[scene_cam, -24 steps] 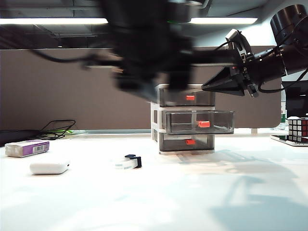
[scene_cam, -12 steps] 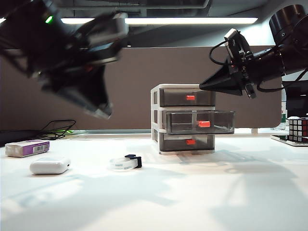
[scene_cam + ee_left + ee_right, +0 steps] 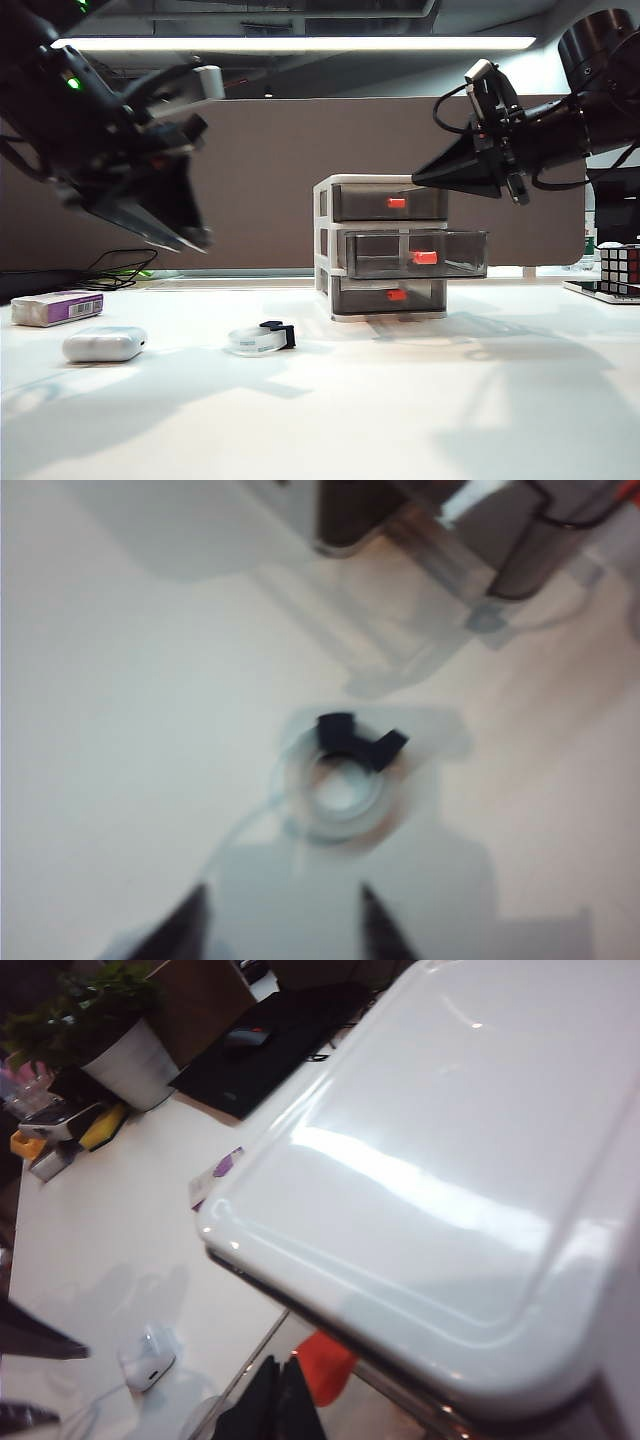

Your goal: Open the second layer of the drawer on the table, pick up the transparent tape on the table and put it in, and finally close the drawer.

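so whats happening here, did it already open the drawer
Yes: the second layer of the drawer stands pulled out. The transparent tape lies on the table, untouched. The left gripper hangs above the tape, jaws apart, nothing held. The right gripper hovers, shut, by the organiser's top.

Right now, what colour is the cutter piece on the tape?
Black, on the clear whitish tape; the cutter shows best in the left wrist view.
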{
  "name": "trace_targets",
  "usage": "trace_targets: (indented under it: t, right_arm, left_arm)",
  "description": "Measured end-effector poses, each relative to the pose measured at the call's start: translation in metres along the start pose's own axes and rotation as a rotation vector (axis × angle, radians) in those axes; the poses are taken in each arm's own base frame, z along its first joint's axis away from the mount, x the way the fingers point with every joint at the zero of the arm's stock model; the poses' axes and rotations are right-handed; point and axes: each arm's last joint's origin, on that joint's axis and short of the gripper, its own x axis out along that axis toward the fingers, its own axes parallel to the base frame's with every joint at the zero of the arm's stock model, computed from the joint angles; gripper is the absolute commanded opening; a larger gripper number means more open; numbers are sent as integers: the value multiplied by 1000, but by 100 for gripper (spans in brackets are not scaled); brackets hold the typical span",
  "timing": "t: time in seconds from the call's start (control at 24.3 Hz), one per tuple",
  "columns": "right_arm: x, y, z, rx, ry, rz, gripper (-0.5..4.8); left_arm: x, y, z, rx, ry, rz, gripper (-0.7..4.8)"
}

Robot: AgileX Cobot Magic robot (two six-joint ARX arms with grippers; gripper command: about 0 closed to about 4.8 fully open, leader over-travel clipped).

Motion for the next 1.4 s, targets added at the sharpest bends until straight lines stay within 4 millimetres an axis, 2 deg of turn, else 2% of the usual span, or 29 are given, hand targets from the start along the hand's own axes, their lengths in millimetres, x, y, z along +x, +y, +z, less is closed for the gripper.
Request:
trace_targets:
  t: [0.08, 0.16, 0.37, 0.74, 0.95, 1.15, 1.28, 1.36, 1.4]
  right_arm:
    - [3, 3, -1, -2, 7, 12, -5]
    - [5, 4, -1, -4, 9, 17, -5]
    - [8, 8, -2, -6, 18, 39, -5]
    - [9, 9, -2, -7, 20, 46, -5]
    - [10, 9, -3, -7, 21, 46, -5]
    - [10, 9, -3, -7, 21, 46, -5]
    - [9, 9, -2, -7, 20, 46, -5]
    - [9, 9, -2, -7, 21, 46, -5]
    - [9, 9, -2, -7, 21, 46, -5]
  left_arm:
    - [16, -1, -4, 46, 16, -81, 479]
    - [34, -1, -11, 95, 48, -147, 479]
    - [60, -2, -28, 192, 116, -215, 479]
    - [80, 1, -21, 290, -33, -185, 479]
    - [97, 2, -25, 292, -47, -209, 479]
    - [104, 2, -25, 305, -77, -214, 479]
    - [104, 2, -25, 309, -81, -213, 448]
    - [105, 3, -24, 310, -82, -203, 295]
    - [105, 3, -24, 314, -83, -201, 158]
